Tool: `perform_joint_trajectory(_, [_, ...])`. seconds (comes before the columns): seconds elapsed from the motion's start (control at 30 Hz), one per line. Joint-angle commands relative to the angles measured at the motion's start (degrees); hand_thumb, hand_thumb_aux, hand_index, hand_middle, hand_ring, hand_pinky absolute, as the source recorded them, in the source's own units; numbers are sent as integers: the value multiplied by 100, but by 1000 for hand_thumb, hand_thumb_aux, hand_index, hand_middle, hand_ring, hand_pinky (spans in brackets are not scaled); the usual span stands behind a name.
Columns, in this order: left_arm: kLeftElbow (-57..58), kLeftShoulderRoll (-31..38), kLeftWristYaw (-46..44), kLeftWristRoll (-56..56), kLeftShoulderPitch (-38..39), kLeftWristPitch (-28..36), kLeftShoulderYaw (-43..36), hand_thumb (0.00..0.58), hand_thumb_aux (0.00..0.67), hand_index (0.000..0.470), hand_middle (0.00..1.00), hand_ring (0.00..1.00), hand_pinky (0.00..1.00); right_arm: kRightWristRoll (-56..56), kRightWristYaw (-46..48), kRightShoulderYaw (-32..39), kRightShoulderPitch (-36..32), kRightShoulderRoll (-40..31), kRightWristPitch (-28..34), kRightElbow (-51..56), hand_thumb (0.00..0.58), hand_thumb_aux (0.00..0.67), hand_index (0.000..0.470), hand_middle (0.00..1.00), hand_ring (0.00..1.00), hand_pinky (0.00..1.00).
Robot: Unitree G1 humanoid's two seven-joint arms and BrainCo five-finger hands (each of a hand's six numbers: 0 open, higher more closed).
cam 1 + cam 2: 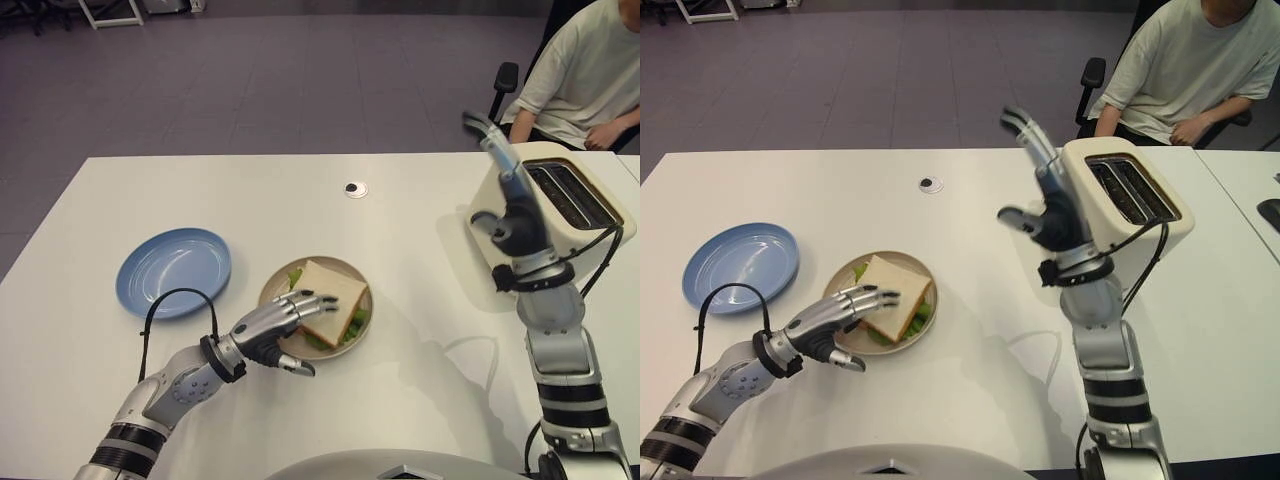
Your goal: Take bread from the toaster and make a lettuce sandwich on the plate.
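Observation:
A beige plate (273, 285) near the table's middle holds a sandwich: a bread slice (332, 292) on top, with green lettuce (357, 324) sticking out beneath it. My left hand (268, 330) is at the plate's near-left rim, fingers open and stretched over the bread's edge, holding nothing. The cream toaster (590, 205) stands at the right with its two slots dark. My right hand (505, 195) is raised in front of the toaster's left side, fingers spread upward, empty.
An empty blue plate (174, 270) lies left of the sandwich plate. A small round black-and-white disc (355, 188) sits on the table farther back. The toaster's cable (470, 348) runs across the table near my right arm. A seated person is behind the toaster.

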Motion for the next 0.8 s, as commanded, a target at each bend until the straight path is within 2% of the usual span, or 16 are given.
perform_joint_trajectory(0.03, [-743, -336, 317, -1119, 26, -232, 463, 0, 0, 0, 0, 0, 0, -3, 118, 142, 221, 31, -91, 105, 0, 0, 0, 0, 0, 0])
perform_joint_trajectory(0.13, [-1590, -66, -171, -2391, 625, 59, 321, 0, 0, 0, 0, 0, 0, 3, 288, 374, 332, 46, -203, 123, 0, 0, 0, 0, 0, 0])
perform_joint_trajectory(0.17, [-1776, 91, -399, -2771, 844, 165, 263, 152, 95, 66, 0, 0, 0, 42, 408, 498, 396, 18, -269, 116, 337, 236, 166, 329, 329, 329])
perform_joint_trajectory(0.2, [-1912, 246, -638, -3081, 1068, 261, 230, 508, 434, 304, 165, 165, 165, 163, 613, 648, 471, -30, -299, 122, 578, 628, 441, 937, 937, 937])
perform_joint_trajectory(0.23, [-1942, 429, -917, -3318, 1332, 278, 173, 580, 670, 470, 820, 820, 820, 266, 849, 817, 564, -119, -369, 124, 580, 670, 470, 1000, 1000, 1000])
perform_joint_trajectory(0.27, [-1894, 608, -1215, -3401, 1593, 306, 89, 580, 670, 470, 1000, 1000, 1000, 445, 1120, 981, 672, -218, -417, 102, 580, 670, 470, 1000, 1000, 1000])
perform_joint_trajectory(0.33, [-1594, 884, -1754, -3220, 2050, 390, -84, 580, 670, 470, 1000, 1000, 1000, 818, 1699, 1287, 894, -477, -539, -3, 580, 670, 470, 1000, 1000, 1000])
perform_joint_trajectory(0.43, [-965, 1232, -2382, -2695, 2459, 497, -247, 580, 670, 470, 1000, 1000, 1000, 1240, 2711, 1913, 1250, -1113, -1084, -82, 580, 670, 470, 1000, 1000, 1000])
perform_joint_trajectory(0.57, [-393, 966, -2456, -2092, 1928, 1082, -233, 580, 670, 470, 1000, 1000, 1000, 995, 3357, 2410, 1210, -1402, -1471, 362, 580, 670, 470, 1000, 1000, 1000])
perform_joint_trajectory(0.7, [162, 379, -2078, -931, 1081, 1660, -563, 580, 670, 470, 1000, 1000, 1000, -507, 2777, 2575, 641, -948, -1423, 1395, 580, 670, 470, 1000, 1000, 1000])
perform_joint_trajectory(0.8, [540, -101, -1810, -413, 419, 1798, -871, 580, 670, 470, 929, 929, 929, -1769, 1611, 2554, 93, -453, -957, 2271, 580, 670, 470, 1000, 1000, 1000])
